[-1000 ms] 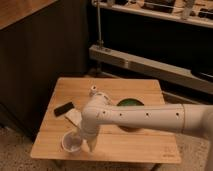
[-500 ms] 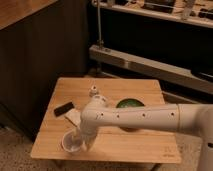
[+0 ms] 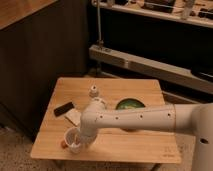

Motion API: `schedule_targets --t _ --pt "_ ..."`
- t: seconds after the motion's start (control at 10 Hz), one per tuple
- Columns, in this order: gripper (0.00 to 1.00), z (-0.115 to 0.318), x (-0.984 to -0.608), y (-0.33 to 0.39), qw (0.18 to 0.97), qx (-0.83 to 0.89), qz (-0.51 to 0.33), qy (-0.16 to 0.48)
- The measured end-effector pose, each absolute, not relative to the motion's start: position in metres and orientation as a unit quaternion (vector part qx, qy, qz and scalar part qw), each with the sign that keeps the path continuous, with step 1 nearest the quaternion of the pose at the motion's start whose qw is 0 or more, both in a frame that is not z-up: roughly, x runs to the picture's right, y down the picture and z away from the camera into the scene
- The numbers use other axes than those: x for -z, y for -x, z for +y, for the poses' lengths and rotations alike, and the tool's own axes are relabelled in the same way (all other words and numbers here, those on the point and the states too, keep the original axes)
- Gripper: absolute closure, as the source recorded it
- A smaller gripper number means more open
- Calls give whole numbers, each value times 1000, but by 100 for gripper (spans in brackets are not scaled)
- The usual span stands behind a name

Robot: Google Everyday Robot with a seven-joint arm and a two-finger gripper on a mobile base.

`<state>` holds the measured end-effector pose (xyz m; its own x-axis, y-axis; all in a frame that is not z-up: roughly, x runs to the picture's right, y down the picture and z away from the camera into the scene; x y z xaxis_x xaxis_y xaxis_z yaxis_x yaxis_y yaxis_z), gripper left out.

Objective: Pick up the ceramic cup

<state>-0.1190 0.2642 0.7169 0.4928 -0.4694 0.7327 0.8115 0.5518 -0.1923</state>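
White ceramic cup (image 3: 73,140) sat near the tabletop's (image 3: 150,145) front-left edge, and your gripper (image 3: 82,141) had dropped from above to meet it, closing the gap seen a second before. Whether the jaws were open or clamped, you could not tell. Rightward, the green bowl (image 3: 128,104) stayed put.

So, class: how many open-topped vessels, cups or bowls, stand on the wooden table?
2: ceramic cup near the front-left edge, at the gripper; green bowl centre-right, partly behind the arm.
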Motion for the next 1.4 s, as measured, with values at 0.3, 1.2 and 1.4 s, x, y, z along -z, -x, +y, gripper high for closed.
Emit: schedule_targets --t 0.3,1.2,1.4 --pt "90 244 -690 108 823 388 -315 270" --pt "100 222 -637 96 815 397 -321 274" --pt "100 220 -636 96 812 398 -325 277"
